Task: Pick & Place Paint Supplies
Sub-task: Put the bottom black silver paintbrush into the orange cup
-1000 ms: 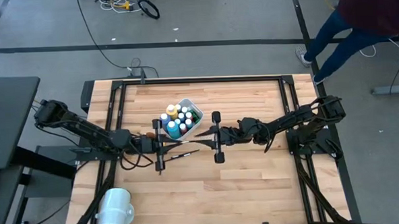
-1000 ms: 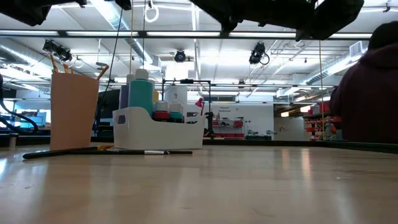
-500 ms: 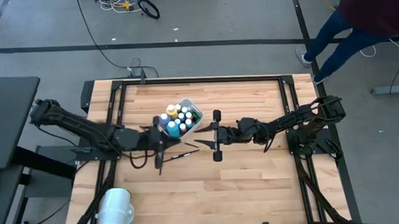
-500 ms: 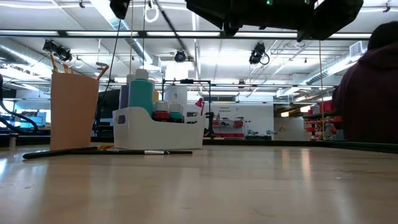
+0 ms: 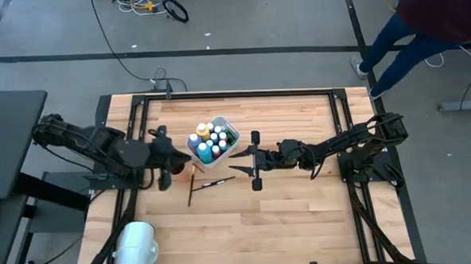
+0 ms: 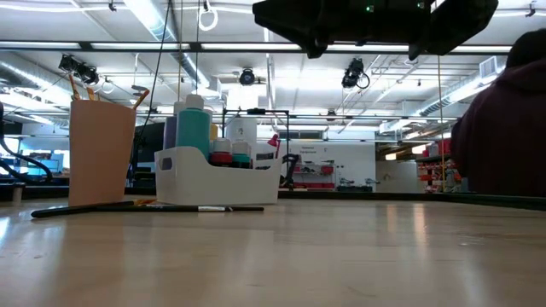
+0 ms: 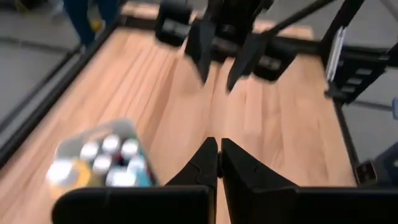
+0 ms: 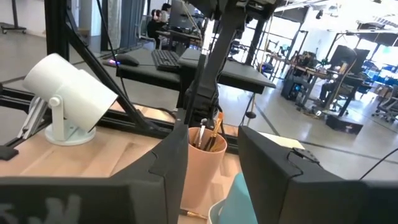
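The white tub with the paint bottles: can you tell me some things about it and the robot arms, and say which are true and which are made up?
1. The paint bottles stand inside the white tub. True.
2. The left gripper has its fingers wide open. False: they are shut together.
3. Brushes lie on the wooden table beside the tub. True.
4. The right gripper is holding a paint bottle. False: its fingers are open with nothing between them.
5. The large white cylinder stands at the table's middle. False: it sits at a corner on the left arm's side.
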`<action>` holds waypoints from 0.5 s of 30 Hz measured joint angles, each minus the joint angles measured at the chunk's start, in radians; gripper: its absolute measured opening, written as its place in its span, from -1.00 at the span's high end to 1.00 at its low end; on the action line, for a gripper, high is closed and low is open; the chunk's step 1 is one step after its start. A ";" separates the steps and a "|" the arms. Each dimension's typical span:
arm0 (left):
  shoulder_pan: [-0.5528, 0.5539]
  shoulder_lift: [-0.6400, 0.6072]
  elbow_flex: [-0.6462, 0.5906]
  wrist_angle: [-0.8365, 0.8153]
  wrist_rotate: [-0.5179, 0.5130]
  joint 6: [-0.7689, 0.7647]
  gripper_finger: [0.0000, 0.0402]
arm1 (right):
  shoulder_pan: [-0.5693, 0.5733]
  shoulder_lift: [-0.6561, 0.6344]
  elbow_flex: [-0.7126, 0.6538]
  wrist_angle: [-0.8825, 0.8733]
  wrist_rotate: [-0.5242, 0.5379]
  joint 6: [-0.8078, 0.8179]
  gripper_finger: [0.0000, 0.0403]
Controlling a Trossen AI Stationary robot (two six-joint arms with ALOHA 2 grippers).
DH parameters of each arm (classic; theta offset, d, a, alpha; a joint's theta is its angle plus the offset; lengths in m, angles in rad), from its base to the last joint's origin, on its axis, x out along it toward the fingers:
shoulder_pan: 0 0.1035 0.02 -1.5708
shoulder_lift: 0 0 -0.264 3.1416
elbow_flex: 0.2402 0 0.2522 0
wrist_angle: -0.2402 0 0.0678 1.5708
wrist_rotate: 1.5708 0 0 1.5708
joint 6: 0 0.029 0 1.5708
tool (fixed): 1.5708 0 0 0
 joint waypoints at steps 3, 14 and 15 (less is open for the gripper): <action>-0.001 -0.027 0.021 -0.167 -0.003 -0.102 0.95 | 0.000 0.000 0.000 -0.004 -0.001 0.000 0.29; -0.002 -0.103 0.020 -0.378 -0.045 -0.239 0.95 | 0.000 0.000 0.000 -0.012 0.000 0.000 0.29; -0.002 -0.107 0.021 -0.398 -0.063 -0.239 0.95 | 0.000 0.000 0.000 -0.012 0.000 -0.001 0.29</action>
